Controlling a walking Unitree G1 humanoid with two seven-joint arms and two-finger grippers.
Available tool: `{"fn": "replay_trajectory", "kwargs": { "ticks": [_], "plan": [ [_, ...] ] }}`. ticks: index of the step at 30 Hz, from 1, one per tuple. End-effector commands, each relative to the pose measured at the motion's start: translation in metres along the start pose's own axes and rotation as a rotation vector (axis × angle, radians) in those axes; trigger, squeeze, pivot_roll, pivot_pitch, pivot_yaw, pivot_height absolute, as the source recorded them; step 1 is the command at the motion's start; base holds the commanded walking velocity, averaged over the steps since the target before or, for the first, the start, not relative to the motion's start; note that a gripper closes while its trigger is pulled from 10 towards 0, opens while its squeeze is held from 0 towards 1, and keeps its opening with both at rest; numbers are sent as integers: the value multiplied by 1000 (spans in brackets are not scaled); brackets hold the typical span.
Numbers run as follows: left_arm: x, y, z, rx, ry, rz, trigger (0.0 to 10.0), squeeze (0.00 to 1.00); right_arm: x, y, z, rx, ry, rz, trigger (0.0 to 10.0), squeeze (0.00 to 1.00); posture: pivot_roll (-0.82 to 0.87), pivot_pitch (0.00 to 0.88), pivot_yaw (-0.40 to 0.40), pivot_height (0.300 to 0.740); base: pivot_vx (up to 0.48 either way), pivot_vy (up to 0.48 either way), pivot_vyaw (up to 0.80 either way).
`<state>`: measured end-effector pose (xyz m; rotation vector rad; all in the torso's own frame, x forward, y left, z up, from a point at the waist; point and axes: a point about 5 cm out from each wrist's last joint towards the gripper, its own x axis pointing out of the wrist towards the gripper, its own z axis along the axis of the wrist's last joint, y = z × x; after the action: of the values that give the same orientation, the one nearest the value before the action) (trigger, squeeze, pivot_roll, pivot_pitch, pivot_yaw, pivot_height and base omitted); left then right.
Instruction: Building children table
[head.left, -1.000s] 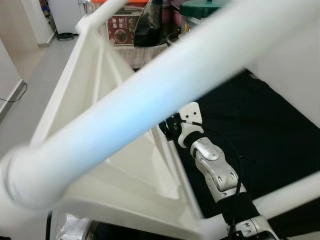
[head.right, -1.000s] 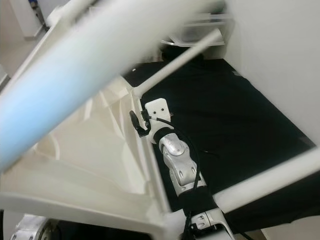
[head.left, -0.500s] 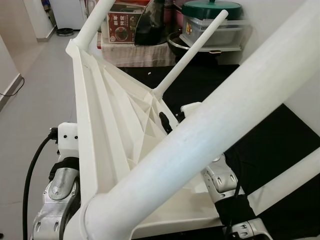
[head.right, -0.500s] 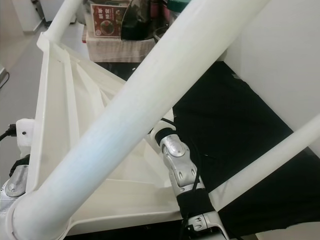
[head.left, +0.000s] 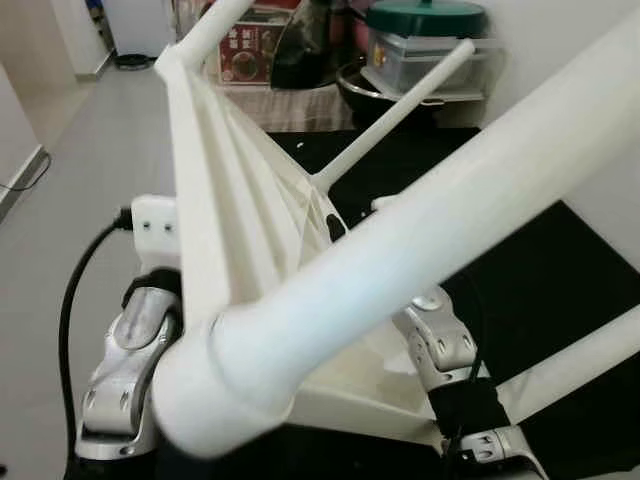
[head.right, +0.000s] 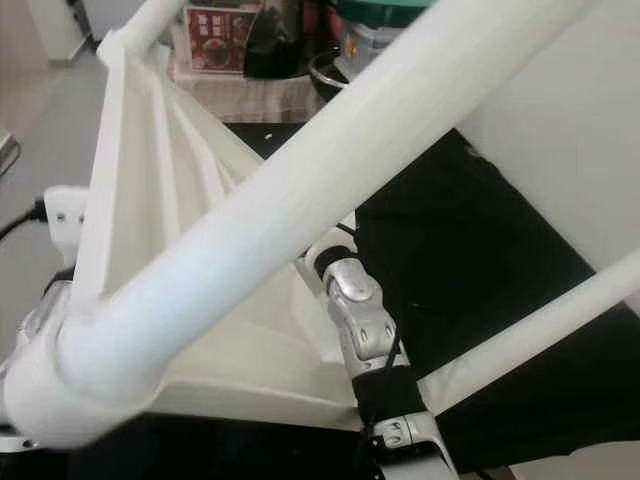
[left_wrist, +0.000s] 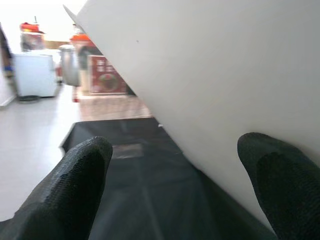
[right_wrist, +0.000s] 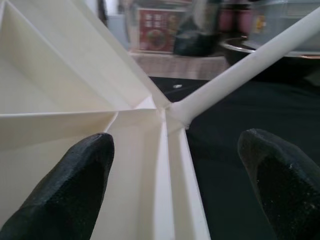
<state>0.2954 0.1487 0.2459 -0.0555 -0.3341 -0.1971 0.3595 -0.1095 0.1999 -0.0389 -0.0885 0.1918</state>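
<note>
Across the frame's centre, the white table top (head.left: 250, 210) stands tilted more steeply on edge than half a second ago, legs (head.left: 420, 230) jutting toward the camera. Both the left gripper (left_wrist: 175, 165) and right gripper (right_wrist: 175, 170) are spread wide along its edges; whether they grip is unclear.

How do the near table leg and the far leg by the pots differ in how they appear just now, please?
The near leg crosses the eye views as a thick, blurred bar, ending in a wide collar close to the camera. The far leg looks thin and sharp, rising from the tabletop's far corner toward the green-lidded pot. The near leg hides part of the right arm; the far leg hides nothing of it. Both are plain white round rods fixed to the tabletop's ribbed underside.
</note>
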Motion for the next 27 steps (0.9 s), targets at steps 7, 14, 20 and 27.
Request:
{"fn": "replay_trajectory", "kwargs": {
  "ticks": [7, 14, 20, 27],
  "plan": [
    [40, -13, 40, -20, -146, -156, 10000, 0, -6, -55, -26, -63, 222, -267, 10000, 0, 132, 44, -29, 740, 0, 0, 0],
    [53, -19, 47, -21, -166, -200, 10000, 0, -11, -66, -28, -102, 259, -298, 10000, 0, 119, 40, -21, 740, 0, 0, 0],
    [59, -24, 48, -35, -172, -224, 10000, 0, -9, -67, -29, -105, 290, -296, 10000, 0, 114, 37, -20, 740, 0, 0, 0],
    [63, -24, 47, -42, -170, -223, 10000, 0, -6, -66, -29, -105, 331, -275, 10000, 0, 113, 36, -20, 740, 0, 0, 0]
  ]
}}
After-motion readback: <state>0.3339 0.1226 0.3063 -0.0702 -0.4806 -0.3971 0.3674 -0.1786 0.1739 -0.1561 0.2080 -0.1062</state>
